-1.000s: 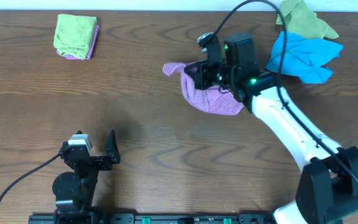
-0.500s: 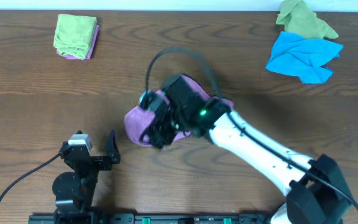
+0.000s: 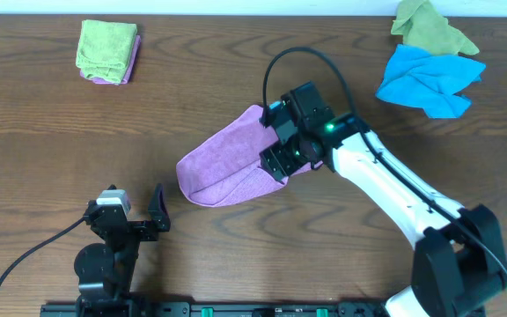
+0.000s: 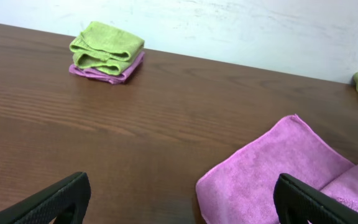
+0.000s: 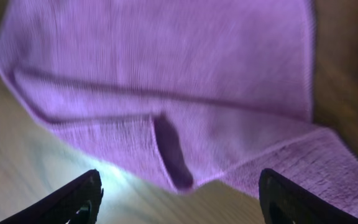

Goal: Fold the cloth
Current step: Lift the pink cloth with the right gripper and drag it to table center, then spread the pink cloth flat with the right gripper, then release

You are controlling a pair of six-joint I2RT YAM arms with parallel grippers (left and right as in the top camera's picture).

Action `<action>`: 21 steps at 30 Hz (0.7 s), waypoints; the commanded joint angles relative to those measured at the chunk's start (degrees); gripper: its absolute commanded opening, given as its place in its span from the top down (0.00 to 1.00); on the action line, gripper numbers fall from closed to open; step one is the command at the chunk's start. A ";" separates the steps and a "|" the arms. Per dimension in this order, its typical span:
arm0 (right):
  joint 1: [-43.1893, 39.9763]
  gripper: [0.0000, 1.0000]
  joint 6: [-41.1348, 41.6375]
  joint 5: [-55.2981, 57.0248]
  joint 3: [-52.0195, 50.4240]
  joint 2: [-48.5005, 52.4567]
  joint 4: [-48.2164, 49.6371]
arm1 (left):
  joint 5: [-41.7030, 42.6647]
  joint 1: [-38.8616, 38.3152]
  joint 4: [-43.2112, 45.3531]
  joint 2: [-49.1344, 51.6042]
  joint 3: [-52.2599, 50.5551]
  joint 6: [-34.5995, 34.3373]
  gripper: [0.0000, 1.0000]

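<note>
The purple cloth (image 3: 223, 167) lies doubled over in the middle of the table, a long flat shape running from front left to back right. My right gripper (image 3: 275, 154) hovers over its right end, open and holding nothing. In the right wrist view the cloth (image 5: 166, 81) fills the upper frame with a small pucker at its near edge, and my right gripper (image 5: 179, 205) stands wide just short of that edge. My left gripper (image 3: 133, 201) rests open near the front left, apart from the cloth. Its wrist view shows the cloth's corner (image 4: 272, 174) ahead and to the right of the left gripper (image 4: 179, 208).
A folded lime green cloth on a folded purple one (image 3: 106, 50) sits at the back left, also seen as a stack (image 4: 107, 53) in the left wrist view. A crumpled bright blue cloth (image 3: 429, 79) and an olive cloth (image 3: 429, 26) lie at the back right.
My right gripper carried the cloth from the back right to the middle, laid it doubled over, opened and let go, then drew back to the right. The left arm stayed still.
</note>
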 commanded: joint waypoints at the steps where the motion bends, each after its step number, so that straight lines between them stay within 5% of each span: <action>1: 1.29 0.16 -8.48 -3.21 -1.05 2.73 -0.94 | 0.17 0.31 -0.50 -0.33 -1.49 -0.17 0.05; 8: 1.86 0.17 -9.57 -6.23 -1.11 9.33 -0.31 | 0.17 0.31 -0.50 -0.33 -1.49 -0.17 0.05; 13: 2.54 0.40 -9.53 -6.71 -1.11 10.43 0.50 | 0.17 0.31 -0.50 -0.33 -1.49 -0.20 0.05; 18: 3.02 0.84 -8.79 -7.34 -1.11 10.43 0.66 | 0.17 0.31 -0.50 -0.33 -1.49 -0.20 0.04; 21: 3.45 0.99 -8.37 -9.25 -1.11 10.43 0.55 | 0.17 0.31 -0.50 -0.33 -1.49 -0.20 0.05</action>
